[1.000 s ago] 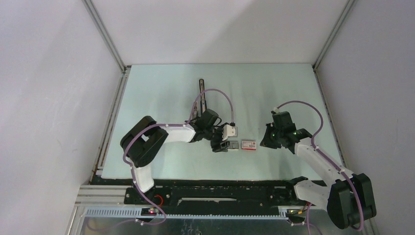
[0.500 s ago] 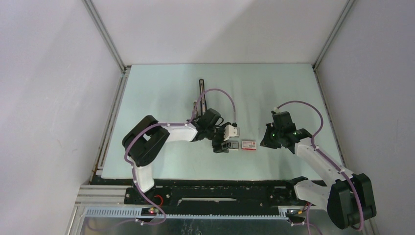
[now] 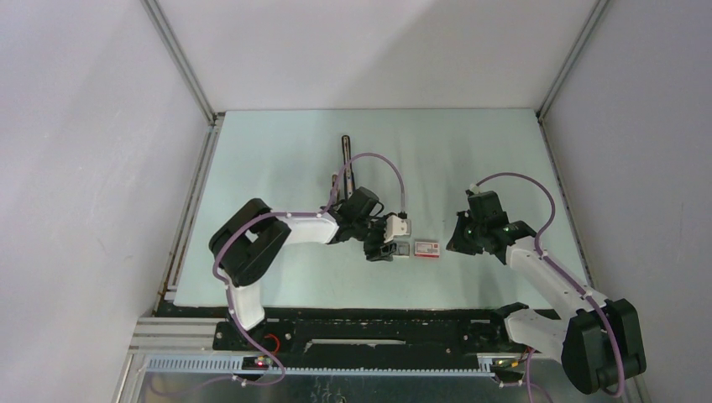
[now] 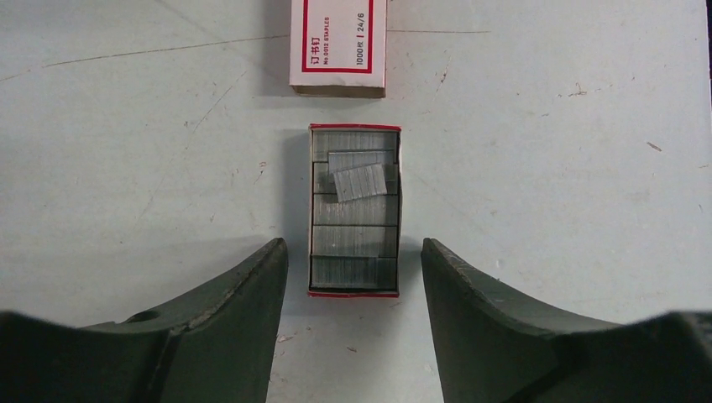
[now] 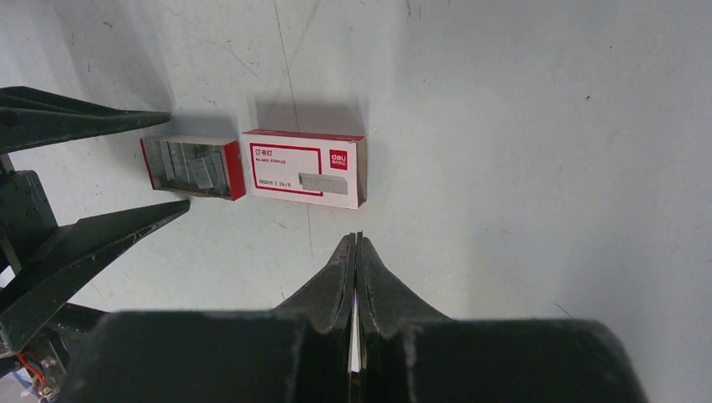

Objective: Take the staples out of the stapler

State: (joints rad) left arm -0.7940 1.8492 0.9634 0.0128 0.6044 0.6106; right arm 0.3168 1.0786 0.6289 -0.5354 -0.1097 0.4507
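The stapler (image 3: pixel 344 164) is a long thin black bar lying lengthwise at the table's middle back, partly behind the left arm's cable. My left gripper (image 3: pixel 382 249) is open and empty, its fingertips (image 4: pixel 273 260) either side of the near end of a small red-edged tray (image 4: pixel 354 210) full of staple rows. A short loose strip of staples (image 4: pixel 361 181) lies askew on top of those rows. My right gripper (image 5: pixel 357 239) is shut and empty, hovering just right of the box sleeve (image 5: pixel 306 168), and it also shows in the top view (image 3: pixel 460 243).
The red-and-white box sleeve (image 4: pixel 338 46) lies just beyond the tray and shows in the top view (image 3: pixel 427 248) beside the tray (image 3: pixel 402 249). The left gripper's fingers (image 5: pixel 92 243) show at the left of the right wrist view. Metal rails edge the table.
My left gripper has edged slightly to the right, toward the tray. The right arm has barely moved.
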